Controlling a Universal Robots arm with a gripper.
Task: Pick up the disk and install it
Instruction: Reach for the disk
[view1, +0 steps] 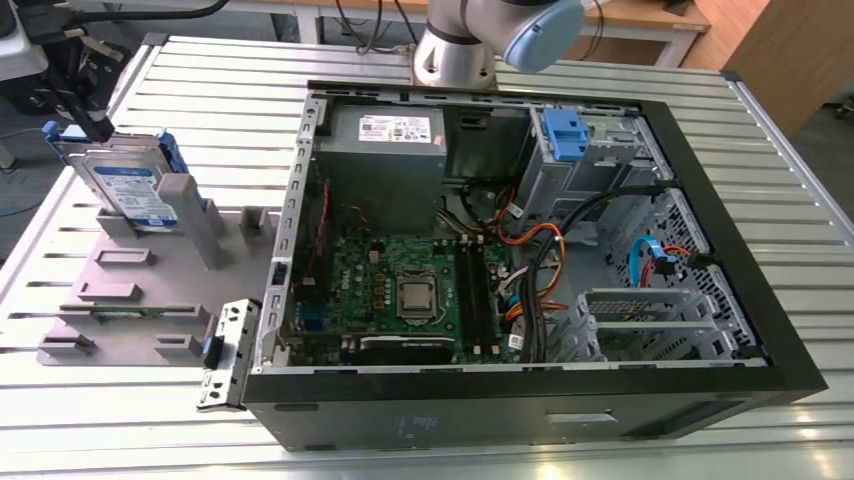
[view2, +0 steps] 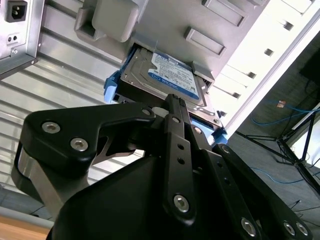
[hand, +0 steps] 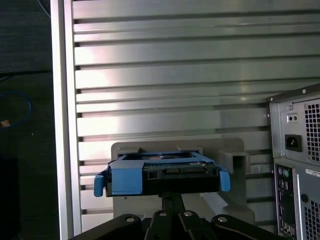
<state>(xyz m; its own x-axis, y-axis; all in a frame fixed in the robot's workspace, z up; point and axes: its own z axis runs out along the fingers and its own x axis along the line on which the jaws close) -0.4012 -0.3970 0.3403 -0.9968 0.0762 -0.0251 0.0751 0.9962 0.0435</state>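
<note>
Exterior view shows the disk (view1: 134, 185) outside the open computer case (view1: 534, 405), towards the exterior view's left. It stands tilted on edge in a slot of a grey fixture plate (view1: 160, 285) that lies on the slatted metal table (view1: 200, 70). Its blue-and-white label faces the camera, and its blue carrier frames the silver body. The black gripper (view1: 96, 130) hangs at about the middle of the disk's upper edge.

In the first wrist view the disk (hand: 162, 172) is seen edge-on, with blue carrier tabs at both ends, and the gripper (hand: 172, 197) meets the middle of that edge. The fingers are drawn together into one narrow stem. Whether they pinch any part of the carrier cannot be told.

In the second wrist view the gripper (view2: 173, 102) touches the near edge of the disk (view2: 170, 75), which leans against the fixture.

Inside the case lie a green motherboard (view1: 400, 280), a grey power supply (view1: 387, 135) and a blue plastic bracket (view1: 563, 135) by the drive cage. The arm (view1: 461, 40) rises behind the case.
</note>
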